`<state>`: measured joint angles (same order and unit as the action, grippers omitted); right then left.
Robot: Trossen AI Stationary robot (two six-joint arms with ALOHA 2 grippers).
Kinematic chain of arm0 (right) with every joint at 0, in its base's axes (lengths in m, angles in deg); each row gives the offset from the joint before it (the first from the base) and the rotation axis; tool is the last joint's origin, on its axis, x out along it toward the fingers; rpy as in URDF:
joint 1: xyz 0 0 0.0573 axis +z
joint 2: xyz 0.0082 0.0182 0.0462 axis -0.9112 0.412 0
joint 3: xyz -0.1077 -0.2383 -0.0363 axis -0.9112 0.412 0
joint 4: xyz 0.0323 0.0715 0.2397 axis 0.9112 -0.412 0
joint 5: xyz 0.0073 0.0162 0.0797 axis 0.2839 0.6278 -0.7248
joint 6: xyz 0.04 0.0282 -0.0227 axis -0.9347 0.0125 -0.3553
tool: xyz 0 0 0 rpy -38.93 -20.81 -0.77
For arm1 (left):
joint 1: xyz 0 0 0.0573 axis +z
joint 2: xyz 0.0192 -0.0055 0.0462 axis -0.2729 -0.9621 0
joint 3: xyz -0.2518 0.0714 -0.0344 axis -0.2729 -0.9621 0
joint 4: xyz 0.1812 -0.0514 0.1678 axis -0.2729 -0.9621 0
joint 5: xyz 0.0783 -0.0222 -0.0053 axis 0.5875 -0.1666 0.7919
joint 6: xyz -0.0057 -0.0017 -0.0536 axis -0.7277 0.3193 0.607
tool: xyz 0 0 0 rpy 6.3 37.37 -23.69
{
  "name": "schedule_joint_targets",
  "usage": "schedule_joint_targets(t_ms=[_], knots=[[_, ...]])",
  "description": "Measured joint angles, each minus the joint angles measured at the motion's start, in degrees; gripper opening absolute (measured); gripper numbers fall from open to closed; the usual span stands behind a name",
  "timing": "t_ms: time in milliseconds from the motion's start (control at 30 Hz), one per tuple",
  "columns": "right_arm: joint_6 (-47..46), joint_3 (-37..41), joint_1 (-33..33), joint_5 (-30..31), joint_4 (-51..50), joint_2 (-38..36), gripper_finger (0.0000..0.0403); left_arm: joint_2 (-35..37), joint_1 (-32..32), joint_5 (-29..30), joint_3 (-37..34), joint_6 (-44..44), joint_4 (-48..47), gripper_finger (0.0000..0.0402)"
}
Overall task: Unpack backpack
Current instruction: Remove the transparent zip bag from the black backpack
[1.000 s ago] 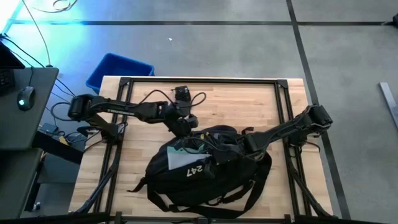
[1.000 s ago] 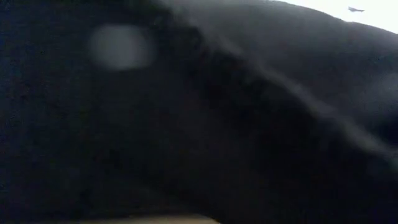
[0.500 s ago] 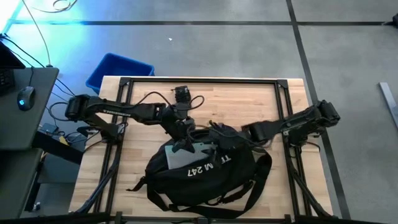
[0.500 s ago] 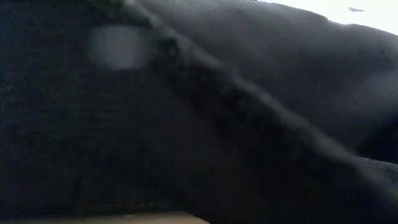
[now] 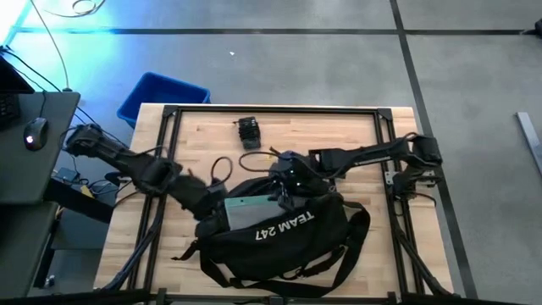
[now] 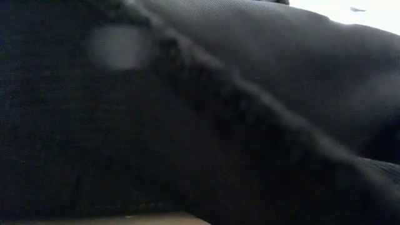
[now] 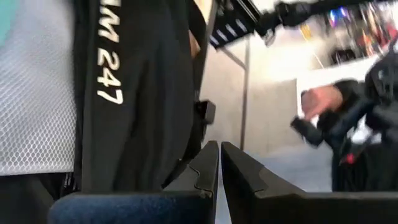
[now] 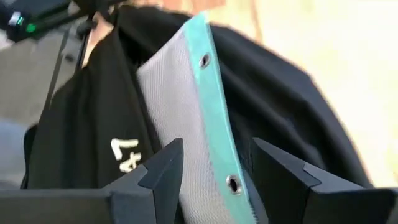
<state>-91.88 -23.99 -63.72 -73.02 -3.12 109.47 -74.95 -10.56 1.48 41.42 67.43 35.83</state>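
The black backpack [image 5: 279,233] lies on its side on the wooden table, white "TEAM 247" lettering [image 5: 285,224] up, and fills the low view [image 6: 200,112]. A grey mesh pouch with a teal edge [image 5: 250,208] sticks out of its open far-left end. My left gripper [image 5: 212,208] is shut at the backpack's left end, beside the pouch, with black fabric right along one finger [image 7: 219,158]. My right gripper [image 5: 281,180] hovers open over the backpack's far edge. In its wrist view the pouch [image 8: 199,124] shows beyond the gap between its fingers [image 8: 214,165]. My left gripper lies with its shut fingers right beside the backpack's black side [image 7: 180,143], coming slanting down from the table's left. Nothing shows between the fingers. Whether they touch the fabric, I cannot tell.
A small black device [image 5: 247,129] with a looped cable [image 5: 223,166] lies on the far part of the table. A blue bin [image 5: 161,95] stands on the floor beyond the far left corner. The backpack's straps [image 5: 279,278] trail toward the near edge. Bare wood lies at the far right.
My left gripper, shut throughout, has drawn back from the backpack's opening toward the table's left and near edge. My right gripper has moved slightly down and away to the backpack's far edge. This has bared the full lettering and more of the pouch.
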Motion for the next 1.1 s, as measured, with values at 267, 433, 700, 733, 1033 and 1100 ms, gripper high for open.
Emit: schedule_joint_targets(t_ms=[267, 433, 700, 733, 1033, 1100], knots=[[1.23, 0.0, -0.41, -4.24, 0.51, 5.15, 0.0169, -1.78, -8.58, 16.03, -0.04, 6.49, -2.2, 0.0], [0.94, 0.02, 0.35, -3.06, 0.83, 6.37, 0.0169, -3.42, -9.31, 20.33, -0.11, 8.4, -2.95, 0.0], [-0.64, 0.0, 0.43, -5.07, 1.69, 7.56, 0.0169, -5.4, -9.31, 19.85, -0.11, 9.53, -2.96, 0.0], [0.0, 0.0, 0.93, -7.18, 2.18, 7.83, 0.0169, -5.37, -9.31, 19.85, -0.13, 9.57, -3.03, 0.0], [-1.17, 0.02, 5.59, -7.68, 6.29, 9.69, 0.0021, -5.29, -9.81, 20.33, -0.13, 9.56, -3.47, 0.0], [-4.84, 0.09, 6.13, -6.5, 12.51, 9.73, 0.001, -5.29, -9.83, 20.33, -0.13, 9.56, -3.54, 0.0]])
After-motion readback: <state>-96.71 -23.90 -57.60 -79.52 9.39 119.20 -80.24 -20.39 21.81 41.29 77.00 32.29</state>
